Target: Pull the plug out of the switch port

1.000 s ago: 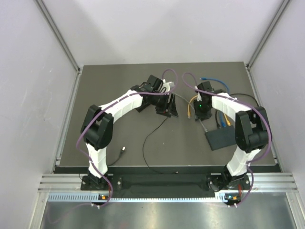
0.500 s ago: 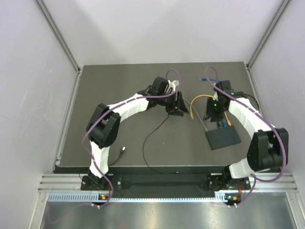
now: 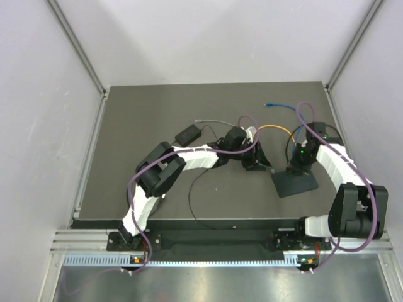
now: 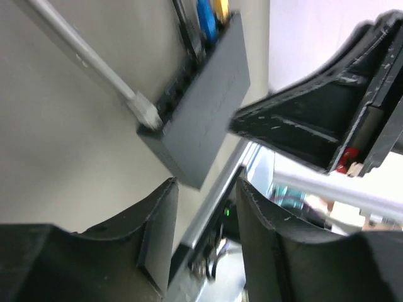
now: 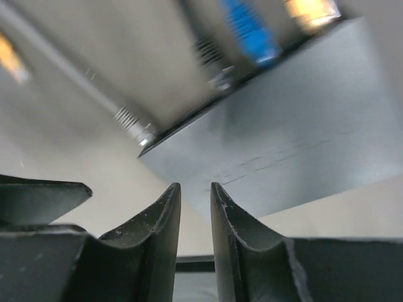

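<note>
The flat black switch box [image 3: 294, 184] lies at the right front of the mat, also in the left wrist view [image 4: 204, 104] and the right wrist view [image 5: 289, 138]. Along its far edge run the switch ports [image 4: 178, 85]. A grey-corded plug [image 4: 145, 114] [image 5: 134, 129] sits in the end port, with a blue plug [image 5: 252, 31] and an orange plug [image 5: 310, 9] further along. My left gripper [image 3: 257, 162] [image 4: 206, 184] hangs open and empty just left of the box. My right gripper [image 3: 296, 167] [image 5: 195, 185] hovers over the box's far edge, its jaws a narrow gap apart and empty.
A small black block [image 3: 187, 134] with a thin black cord [image 3: 196, 201] lies left of centre. Orange [image 3: 275, 128], blue [image 3: 281, 105] and grey [image 3: 213, 121] cables loop over the far mat. Metal frame rails [image 3: 88, 151] border the mat.
My left arm has swung right and nearer, to beside the box, its jaws narrowing. My right gripper has shifted right and nearer, over the box's far edge.
</note>
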Available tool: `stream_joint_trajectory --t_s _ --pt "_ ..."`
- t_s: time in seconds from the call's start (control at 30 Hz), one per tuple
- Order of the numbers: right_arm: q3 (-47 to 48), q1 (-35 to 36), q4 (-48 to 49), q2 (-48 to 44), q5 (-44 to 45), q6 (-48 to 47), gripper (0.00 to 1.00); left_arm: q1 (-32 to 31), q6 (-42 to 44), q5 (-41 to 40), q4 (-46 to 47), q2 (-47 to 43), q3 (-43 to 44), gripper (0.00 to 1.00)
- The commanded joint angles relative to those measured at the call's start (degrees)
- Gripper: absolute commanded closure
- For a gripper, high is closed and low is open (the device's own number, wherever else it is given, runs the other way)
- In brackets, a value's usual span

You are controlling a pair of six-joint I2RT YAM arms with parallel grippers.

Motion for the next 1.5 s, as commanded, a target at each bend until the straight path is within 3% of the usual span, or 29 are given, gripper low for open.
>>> stream_joint_trajectory --t_s 0.0,0.23,0.6,0.93,1.47 --pt "-0.8 -5.0 2.4 -2.9 -1.0 0.3 0.74 0.4 -5.4 -5.3 13.8 1.6 -3.4 0.54" --pt "-2.0 -6.3 3.0 -1.9 -3.2 -2.0 0.73 -0.1 -5.1 -6.6 14.1 5.6 0.0 0.61" --pt "-4.5 -6.4 7.0 2.2 -3.6 -2.7 0.74 -0.8 -6.4 -4.4 22.0 8.9 -1.5 0.60" --pt "-5.4 -6.4 8.3 3.1 -3.8 -2.7 0.76 -2.3 -5.0 -5.8 18.1 9.5 -0.5 0.64" --pt "-5.4 -6.4 8.4 3.7 -3.7 -4.0 0.76 -2.1 -7.4 -7.4 19.7 12.4 0.9 0.63"
